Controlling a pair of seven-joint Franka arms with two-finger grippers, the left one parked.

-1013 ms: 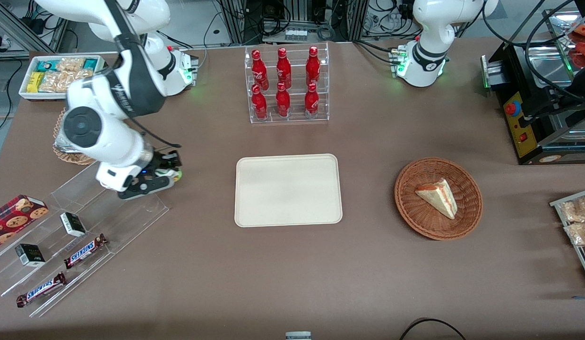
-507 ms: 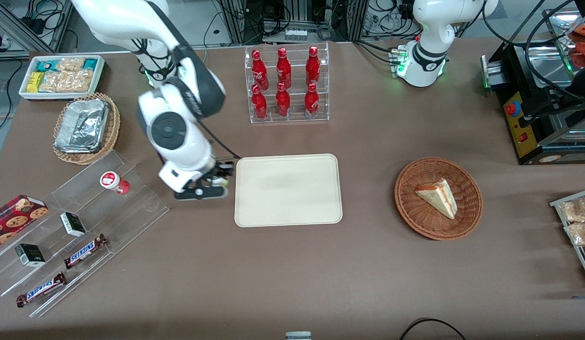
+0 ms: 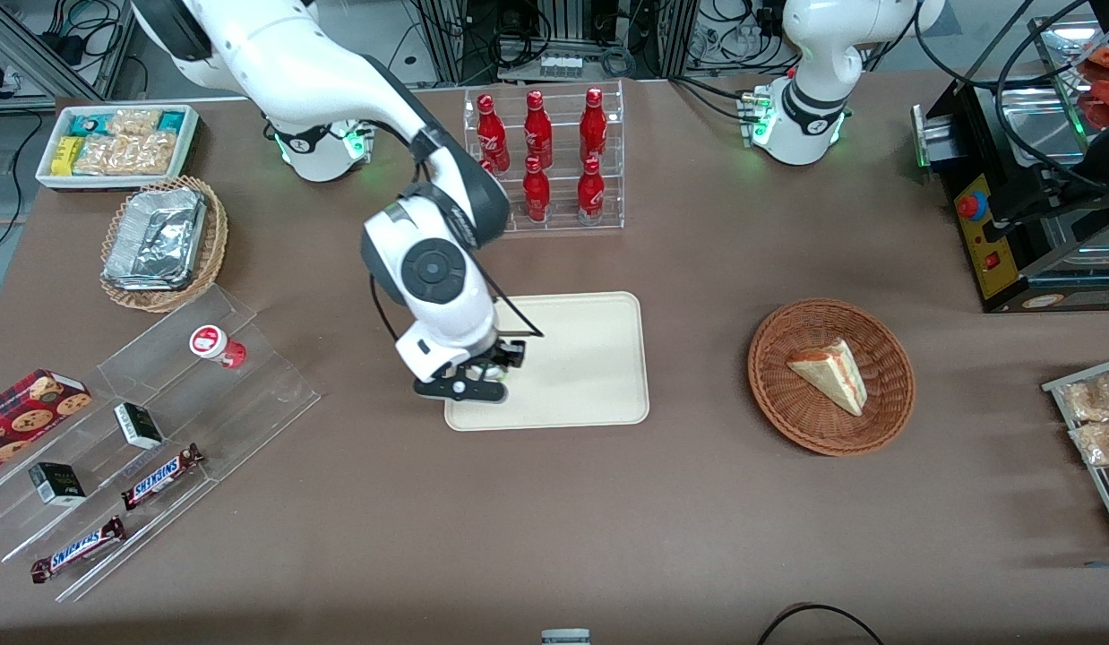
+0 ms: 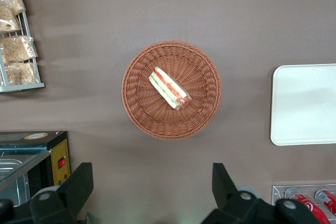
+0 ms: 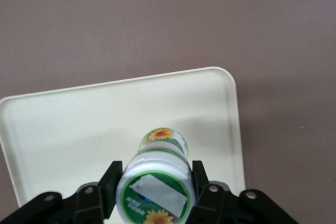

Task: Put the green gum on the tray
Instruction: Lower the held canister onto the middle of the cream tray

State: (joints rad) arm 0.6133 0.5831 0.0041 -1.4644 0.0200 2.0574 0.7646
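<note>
The pincer [image 5: 156, 188] grips the green gum [image 5: 156, 184] above the bare tray [image 5: 79, 124], near its corner.

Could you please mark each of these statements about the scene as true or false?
1. The gripper is shut on the green gum. True.
2. The gripper hangs over the wicker basket. False: it is over the tray, near the tray's corner closest to the working arm's end.
3. The basket holds a sandwich wedge. True.
4. The red-lidded canister lies on the tray. False: it is on the clear acrylic stand.
5. The bottle rack holds green bottles. False: they are red.
</note>
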